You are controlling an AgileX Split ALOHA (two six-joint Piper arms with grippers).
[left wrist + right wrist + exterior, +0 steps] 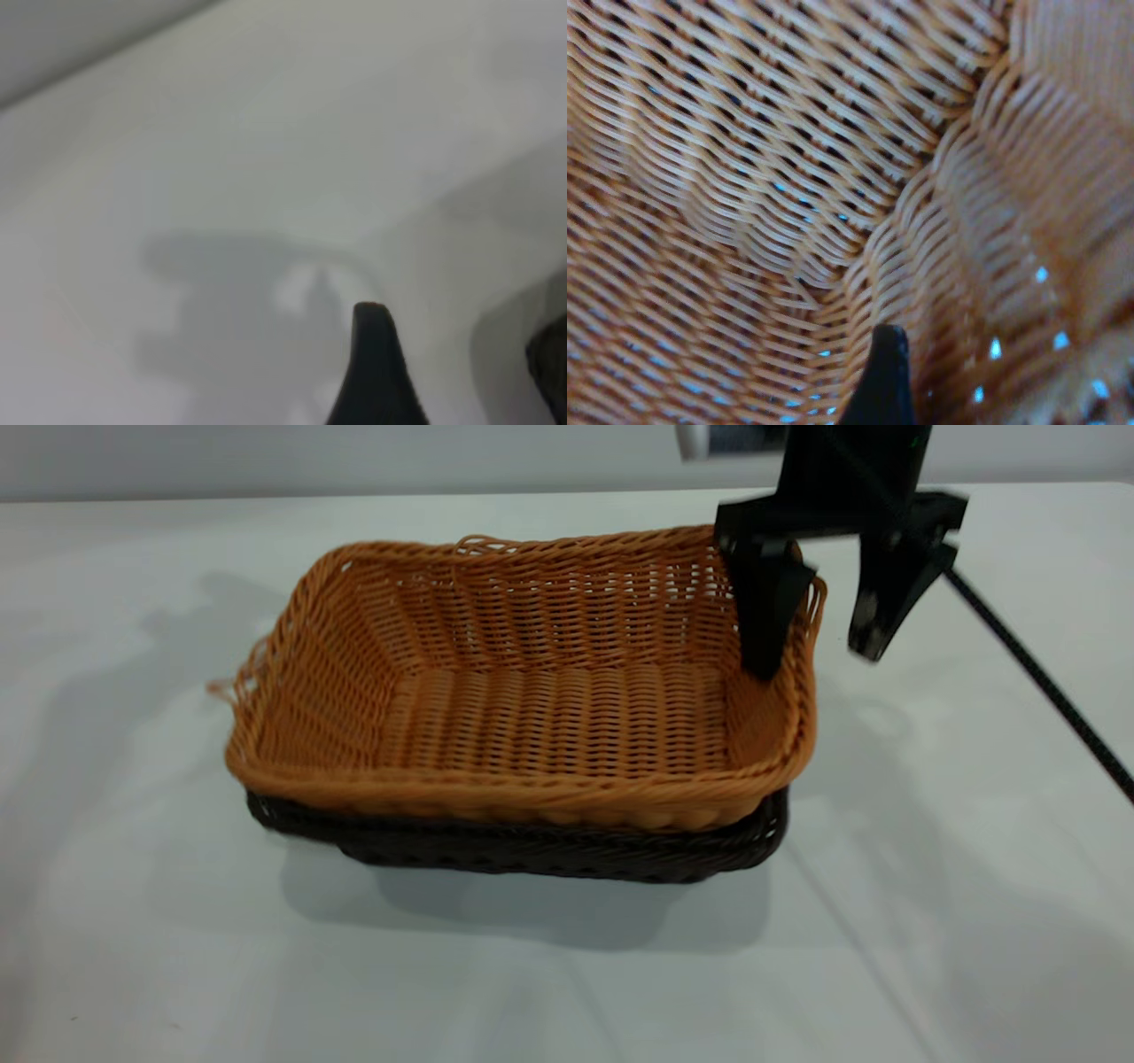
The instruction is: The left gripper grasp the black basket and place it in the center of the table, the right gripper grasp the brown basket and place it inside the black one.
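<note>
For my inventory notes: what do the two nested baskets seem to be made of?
The brown basket looks like woven wicker, perhaps rattan or plastic imitation: orange-tan strands, braided rim, slight sheen. The black basket beneath shows the same weave in very dark strands; material equally uncertain.

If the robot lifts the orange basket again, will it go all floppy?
Probably not: the brown basket keeps its flared walls upright unaided. It looks light, being open weave. Gripped by one wall, as the right hand straddles it, it might tilt.
</note>
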